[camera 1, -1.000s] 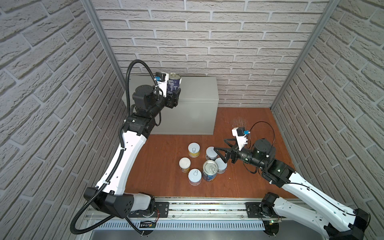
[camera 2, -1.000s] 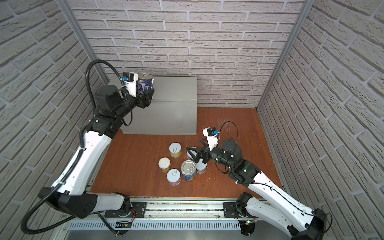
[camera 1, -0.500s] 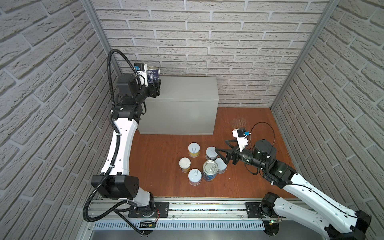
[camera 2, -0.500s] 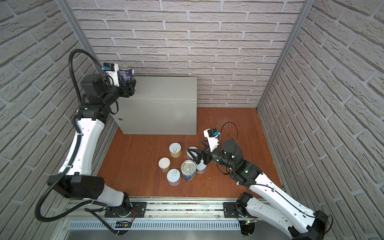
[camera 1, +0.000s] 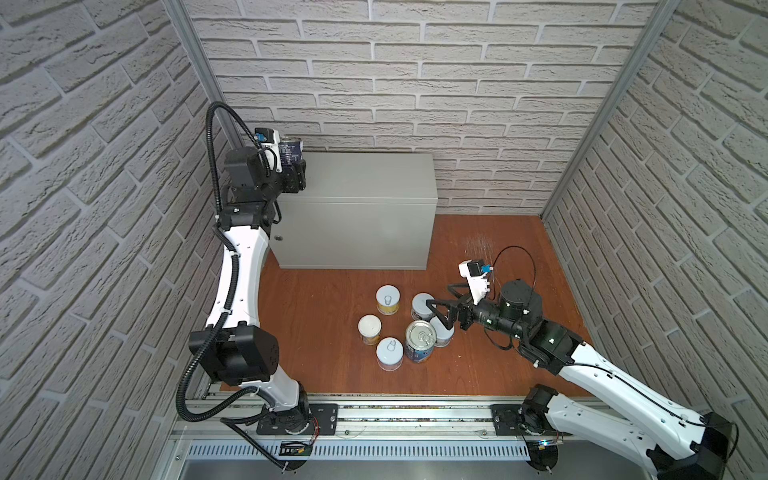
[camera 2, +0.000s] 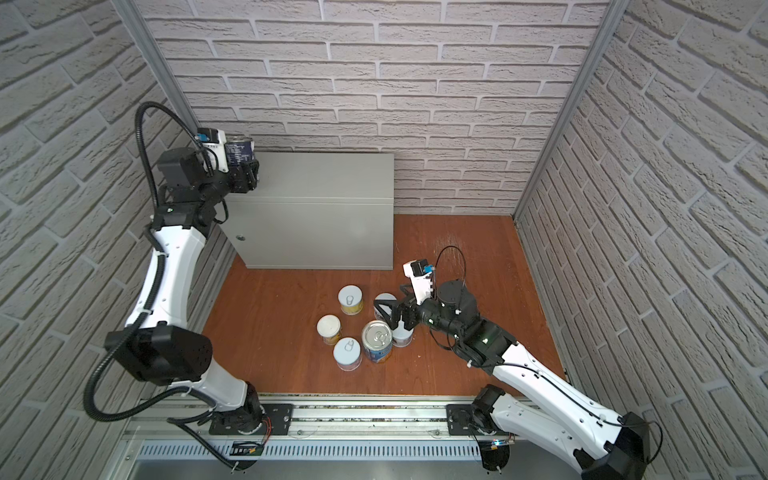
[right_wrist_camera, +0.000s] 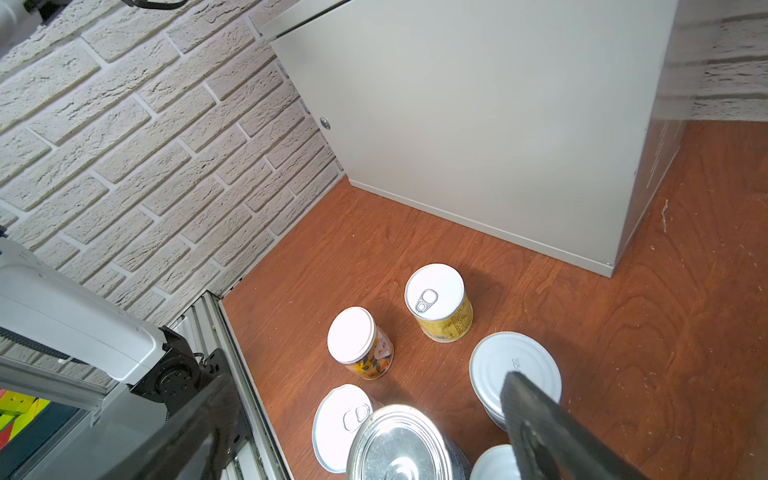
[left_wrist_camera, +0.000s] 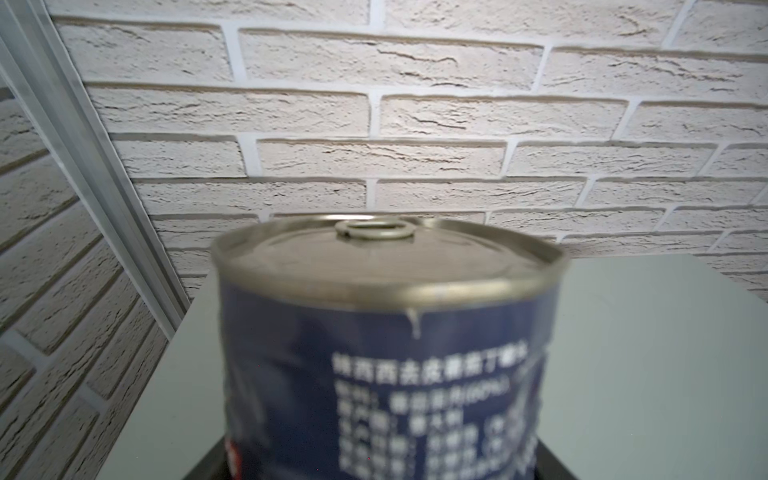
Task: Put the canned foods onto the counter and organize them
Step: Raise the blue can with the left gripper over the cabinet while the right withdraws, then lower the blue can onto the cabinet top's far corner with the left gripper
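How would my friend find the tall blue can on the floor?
Look at the big grey cabinet by the brick wall, then at the bunch of cans on the wooden floor in front of it. The tall blue can is the only one there with a shiny silver top; its neighbours are shorter with white lids.

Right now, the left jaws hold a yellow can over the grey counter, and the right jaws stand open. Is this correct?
Only the colour is wrong: the left gripper holds in its jaws a dark-blue can, not yellow, as the left wrist view shows. The rest is right.
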`<action>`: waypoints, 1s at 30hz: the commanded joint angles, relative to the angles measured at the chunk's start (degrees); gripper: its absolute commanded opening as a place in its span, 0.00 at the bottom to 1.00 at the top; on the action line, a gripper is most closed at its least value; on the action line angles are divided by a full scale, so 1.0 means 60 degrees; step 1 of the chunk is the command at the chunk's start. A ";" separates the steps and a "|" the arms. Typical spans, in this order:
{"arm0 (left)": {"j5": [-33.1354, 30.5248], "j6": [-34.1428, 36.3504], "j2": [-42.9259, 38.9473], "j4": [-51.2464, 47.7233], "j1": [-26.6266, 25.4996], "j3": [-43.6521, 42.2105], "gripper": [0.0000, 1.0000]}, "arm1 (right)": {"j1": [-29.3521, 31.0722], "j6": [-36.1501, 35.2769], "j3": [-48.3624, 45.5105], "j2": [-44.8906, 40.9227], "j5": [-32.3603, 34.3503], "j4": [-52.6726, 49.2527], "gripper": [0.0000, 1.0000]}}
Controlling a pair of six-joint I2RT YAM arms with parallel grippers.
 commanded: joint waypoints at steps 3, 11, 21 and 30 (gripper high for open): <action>0.0171 -0.0160 0.0463 0.2154 0.0153 0.1113 0.44 | -0.0025 0.0056 -0.0021 -0.0189 0.0122 0.0367 1.00; 0.0215 -0.0094 0.1347 0.2213 0.0402 0.1734 0.44 | -0.0026 0.0095 -0.0257 -0.0126 0.0205 0.0730 1.00; 0.0291 0.0531 0.2275 0.1949 0.0602 0.2332 0.44 | -0.0012 0.0462 -0.0865 -0.0046 0.0129 0.1596 1.00; 0.0528 0.0631 0.3196 0.2171 0.0775 0.2959 0.44 | 0.0003 0.0392 -0.1110 -0.0510 0.0474 0.1785 1.00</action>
